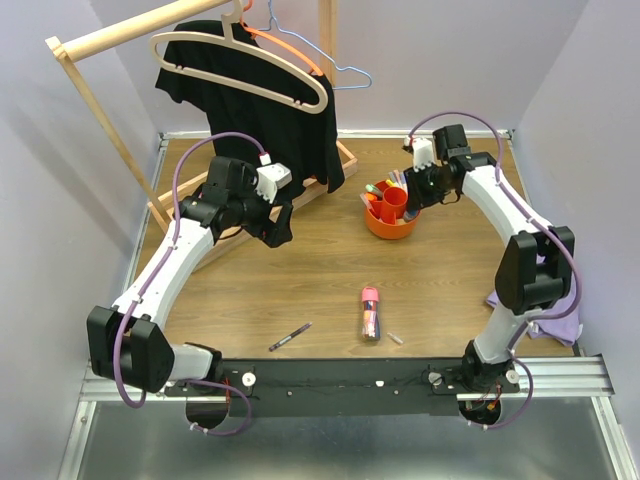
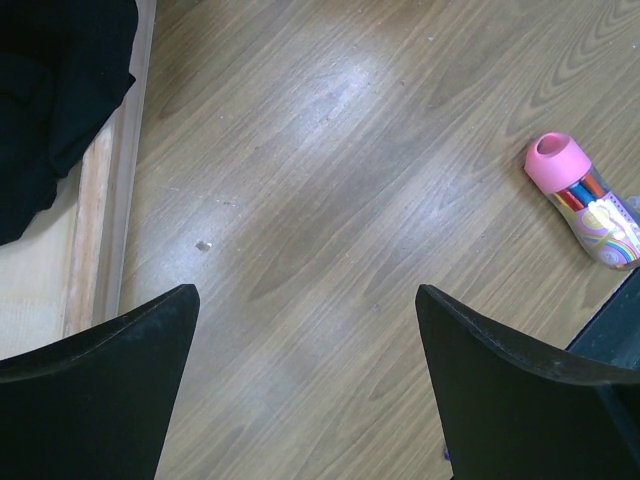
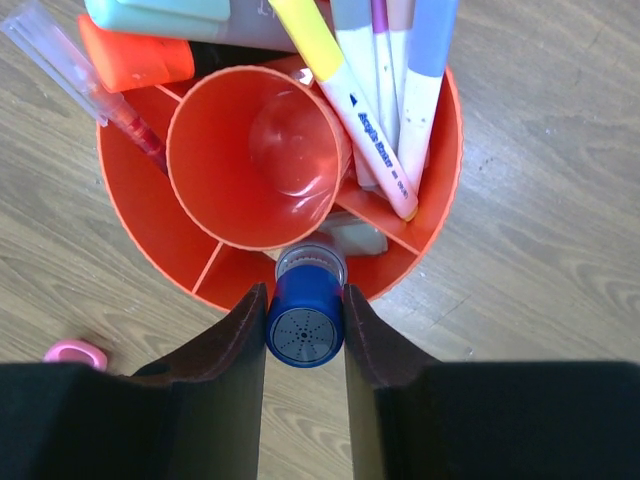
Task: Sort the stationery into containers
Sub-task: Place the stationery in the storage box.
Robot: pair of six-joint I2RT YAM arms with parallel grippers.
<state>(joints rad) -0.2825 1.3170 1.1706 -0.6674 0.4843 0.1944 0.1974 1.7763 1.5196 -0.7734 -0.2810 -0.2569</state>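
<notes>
A thin dark pen [image 1: 290,336] and pink-capped tube [image 1: 370,312] lie nearby on the table [image 1: 300,280], the left claw [image 2: 305,295] is wide open and empty, and farther off the right claw [image 3: 305,300] pinches a blue-ended marker [image 3: 305,335] above a slot of the round orange plastic organiser [image 3: 440,180] to drop it in.

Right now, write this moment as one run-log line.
right gripper: shut on blue-capped item at orange organiser rim | left gripper: open, empty | unsorted: pink tube, pen
</notes>
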